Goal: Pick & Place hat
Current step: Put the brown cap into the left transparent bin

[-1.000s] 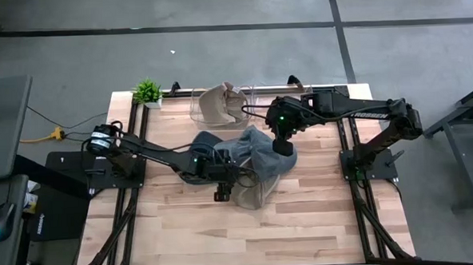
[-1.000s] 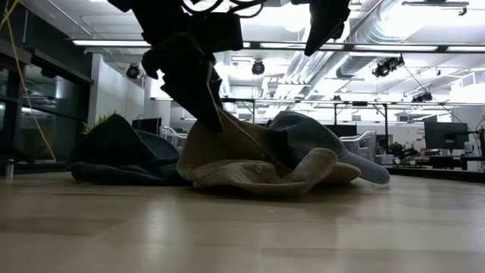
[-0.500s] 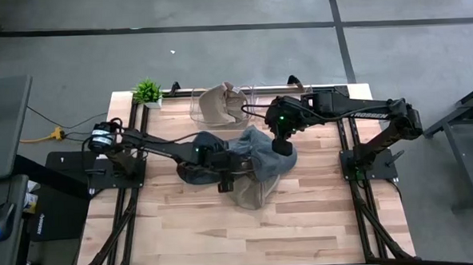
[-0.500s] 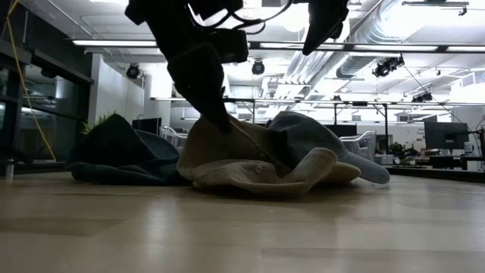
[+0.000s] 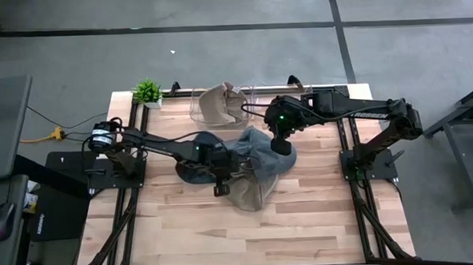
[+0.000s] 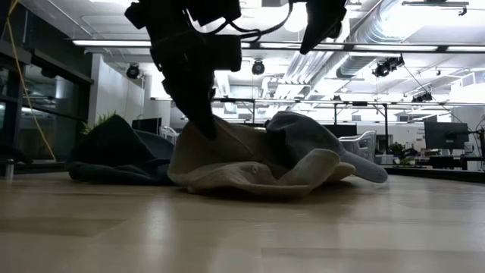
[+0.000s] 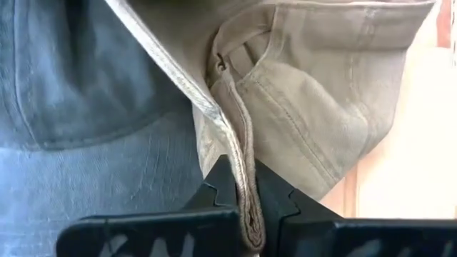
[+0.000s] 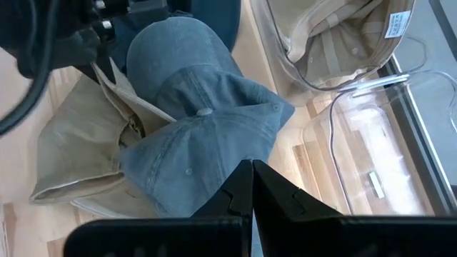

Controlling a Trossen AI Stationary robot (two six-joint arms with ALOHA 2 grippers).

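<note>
The left gripper [image 7: 251,214] has its fingers [image 7: 214,189] pinched tight on the stitched brim edge of the beige hat [image 7: 314,107], the seam running down between the two dark pads. From above, that gripper [image 5: 219,183] sits at the middle of the table [image 5: 304,225], right at the near edge of the hat pile. The beige hat [image 5: 247,192] lies crumpled on the wood, partly tucked under a grey-blue hat [image 5: 261,151], with a darker blue hat [image 5: 196,162] just beside them under the left arm. From table level the beige hat [image 6: 250,167] rests on the surface with its brim lifted slightly where the fingers grip it.

The right gripper [image 8: 252,187] hangs above the grey-blue hat [image 8: 207,135], fingers clenched together on nothing.

At the far edge of the table stands a clear plastic bin [image 5: 219,105]; another beige hat [image 8: 343,36] lies inside it. A small green plant [image 5: 147,92] sits at the far left corner.
</note>
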